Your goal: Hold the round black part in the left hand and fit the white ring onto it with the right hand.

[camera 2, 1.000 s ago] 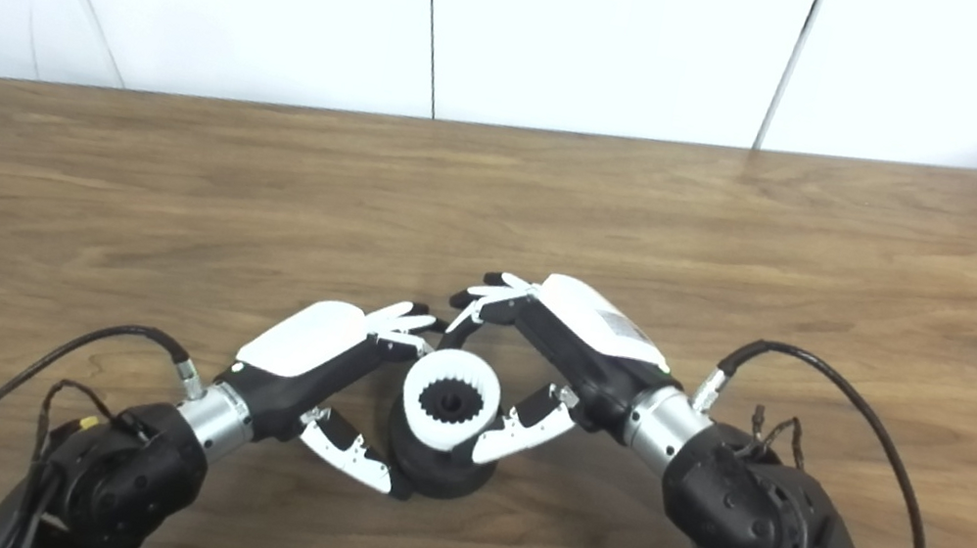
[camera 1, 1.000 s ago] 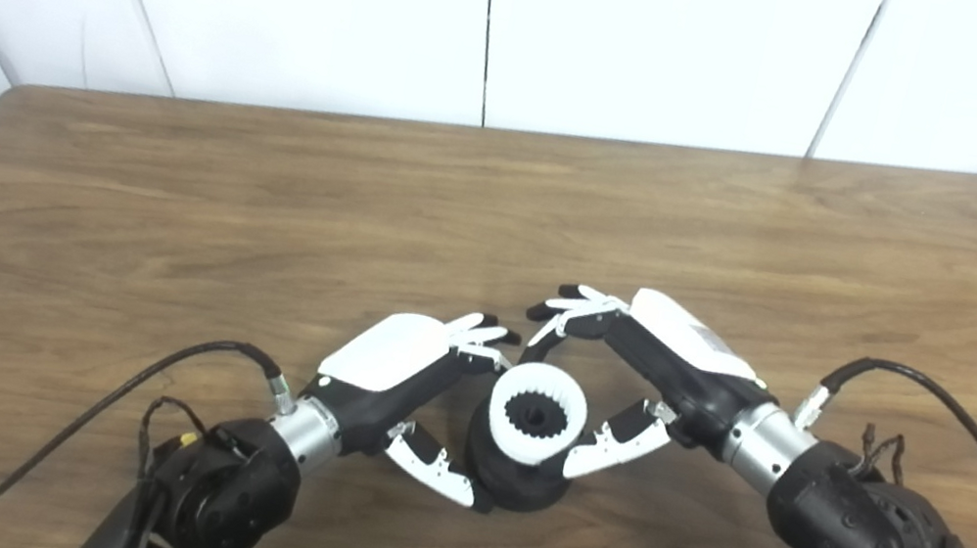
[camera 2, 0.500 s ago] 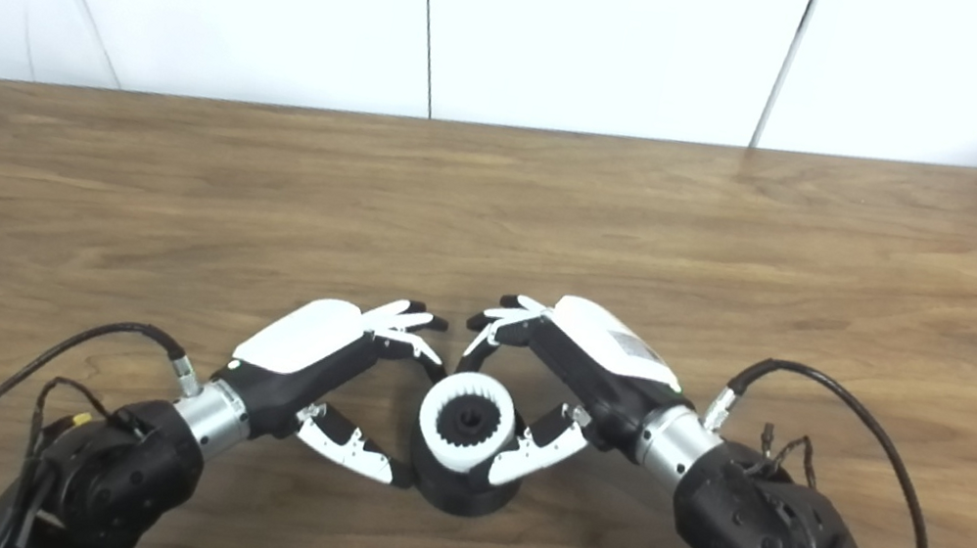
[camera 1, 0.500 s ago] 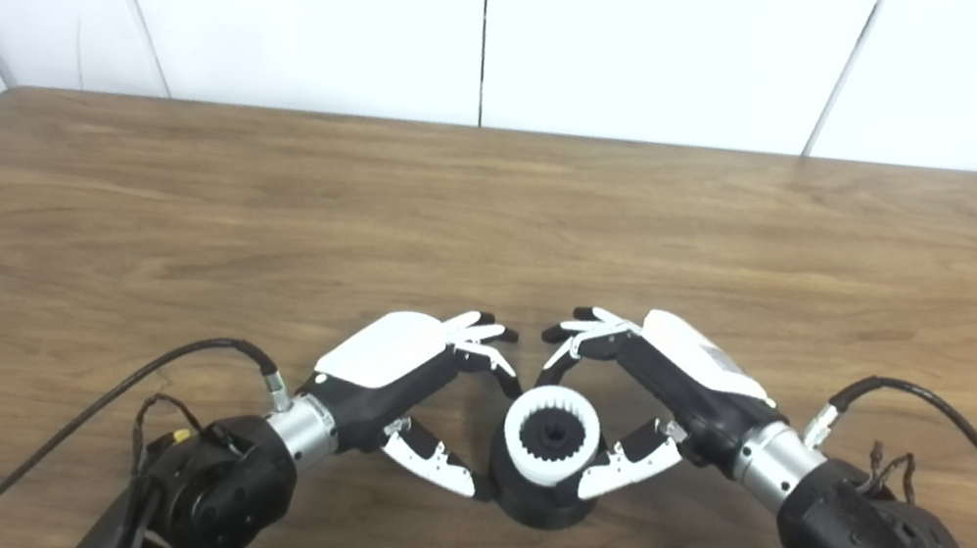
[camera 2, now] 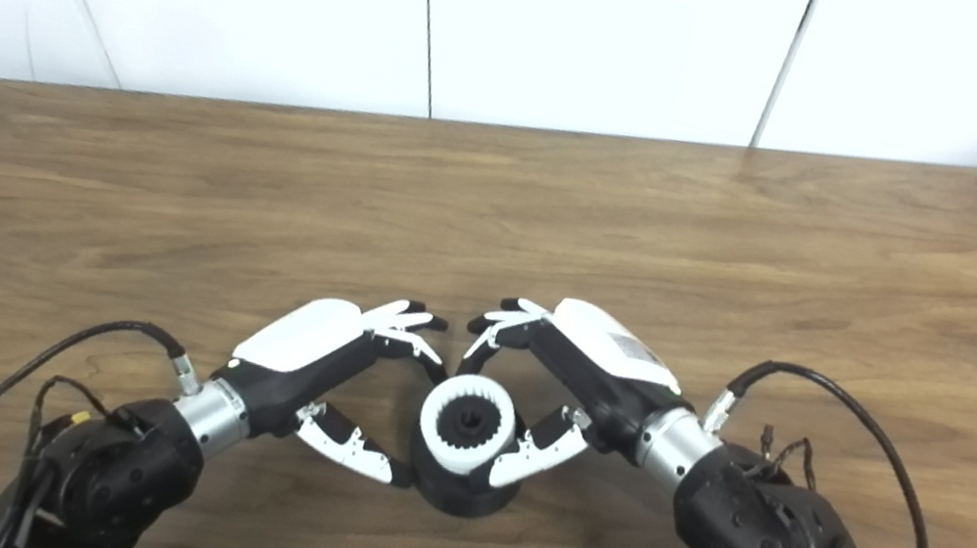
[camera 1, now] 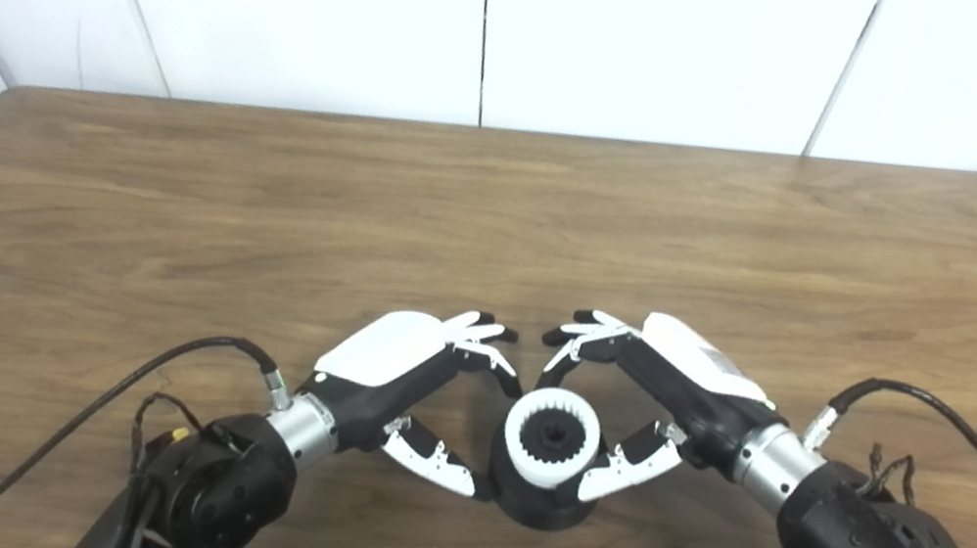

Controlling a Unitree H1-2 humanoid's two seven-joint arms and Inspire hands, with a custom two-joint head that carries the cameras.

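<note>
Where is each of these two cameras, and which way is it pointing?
Left eye view: on the robot's head, looking down at the wooden table; both forearms enter from the bottom, left hand and right hand flanking the round black part.
Right eye view: beside it, facing the same way; more of the table's right end shows.
Shared: both hands, the black part and the white ring on it.

White toothed ring (camera 1: 550,437) atop round black part (camera 1: 536,505) (upright), near table edge
</note>
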